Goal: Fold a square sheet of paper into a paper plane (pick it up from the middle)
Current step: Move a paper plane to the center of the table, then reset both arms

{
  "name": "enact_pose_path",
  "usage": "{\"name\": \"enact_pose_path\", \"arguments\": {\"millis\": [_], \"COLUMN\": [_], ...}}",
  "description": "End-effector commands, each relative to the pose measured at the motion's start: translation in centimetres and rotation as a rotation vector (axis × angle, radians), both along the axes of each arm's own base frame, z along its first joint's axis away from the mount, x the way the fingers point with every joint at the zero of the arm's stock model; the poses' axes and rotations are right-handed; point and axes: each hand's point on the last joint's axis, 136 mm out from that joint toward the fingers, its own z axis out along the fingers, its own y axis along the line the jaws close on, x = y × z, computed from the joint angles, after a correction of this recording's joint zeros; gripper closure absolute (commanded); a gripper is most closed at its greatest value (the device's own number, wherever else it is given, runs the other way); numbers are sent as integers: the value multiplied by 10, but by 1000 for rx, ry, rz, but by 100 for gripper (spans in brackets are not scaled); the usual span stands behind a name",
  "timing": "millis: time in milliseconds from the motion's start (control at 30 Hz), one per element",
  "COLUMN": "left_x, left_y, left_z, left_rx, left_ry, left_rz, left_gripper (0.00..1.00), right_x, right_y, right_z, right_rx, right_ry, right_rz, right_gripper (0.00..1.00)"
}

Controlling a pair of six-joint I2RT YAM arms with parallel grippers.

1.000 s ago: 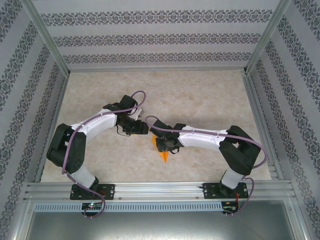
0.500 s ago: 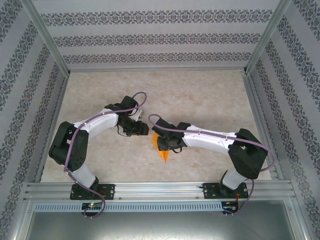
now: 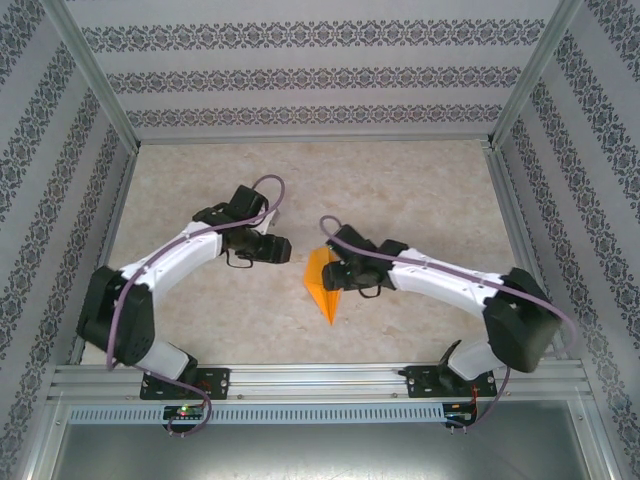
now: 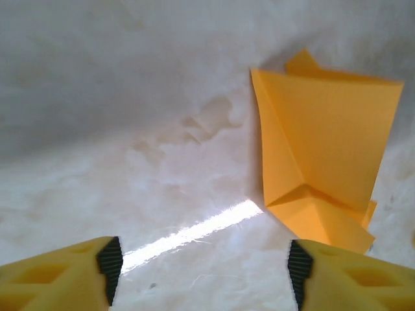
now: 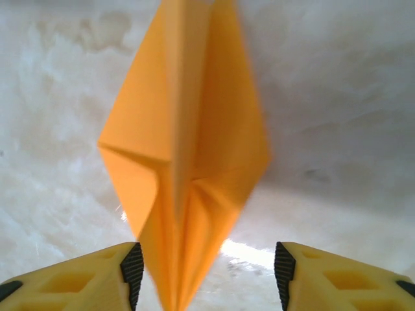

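The square sheet of paper is folded into an orange paper plane (image 3: pixel 321 286), a pointed wedge resting on the table with its tip toward the near edge. In the left wrist view the paper plane (image 4: pixel 324 142) lies ahead and to the right, showing layered creases. My left gripper (image 3: pixel 284 250) (image 4: pixel 204 275) stands open just left of it, with bare table between its fingers. My right gripper (image 3: pixel 334 272) (image 5: pixel 206 275) is open at its right side. The plane's narrow end (image 5: pixel 185 155) reaches between the wide-apart right fingers, close to the left one, blurred.
The marbled tabletop (image 3: pixel 400 190) has free room behind and to both sides of the arms. Metal frame rails (image 3: pixel 300 378) run along the near edge, and patterned walls (image 3: pixel 310 80) enclose the back and sides.
My right gripper has opened and let go of the paper, drawing back toward the far side. More of the plane now shows. My left gripper has opened wider and shifted slightly away.
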Motion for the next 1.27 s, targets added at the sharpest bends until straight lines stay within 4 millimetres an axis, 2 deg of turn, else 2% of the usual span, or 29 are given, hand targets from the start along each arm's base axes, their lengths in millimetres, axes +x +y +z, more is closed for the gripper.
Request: {"name": "enact_pose_path", "arguments": {"millis": [0, 100, 133, 200, 300, 367, 467, 500, 667, 833, 1033, 1233], "left_x": [22, 35, 40, 47, 54, 55, 60, 62, 82, 98, 109, 111], "left_y": [53, 85, 95, 113, 148, 166, 182, 188, 196, 195, 194, 191], "left_z": [17, 21, 20, 19, 13, 8, -4, -8, -22, -34, -39, -40], "left_rx": [182, 262, 280, 342, 456, 471, 430, 422, 390, 369, 340, 303], "left_ry": [-178, -273, -303, -354, -415, -435, -460, -466, -523, -562, -562, -561], "left_rz": [120, 233, 265, 325, 421, 471, 505, 517, 492, 456, 443, 422], "left_gripper": [14, 5, 4, 0, 0, 0, 0, 0, 0, 0, 0, 0], "right_x": [14, 35, 43, 55, 73, 85, 103, 108, 130, 145, 161, 164], "right_y": [-20, -44, -55, -73, -104, -128, -162, -175, -223, -247, -251, -253], "right_z": [11, 24, 25, 29, 35, 39, 46, 49, 52, 39, 25, 27], "right_rx": [6, 21, 15, 25, -15, -76, -116, -136, -181, -180, -117, -124], "right_ry": [-83, -183, -219, -271, -355, -425, -539, -575, -675, -727, -719, -747], "right_rz": [61, 49, 32, 5, -49, -94, -167, -211, -323, -384, -389, -385], "right_gripper": [37, 31, 26, 24, 23, 20, 16, 11, 6, 3, 2, 2]}}
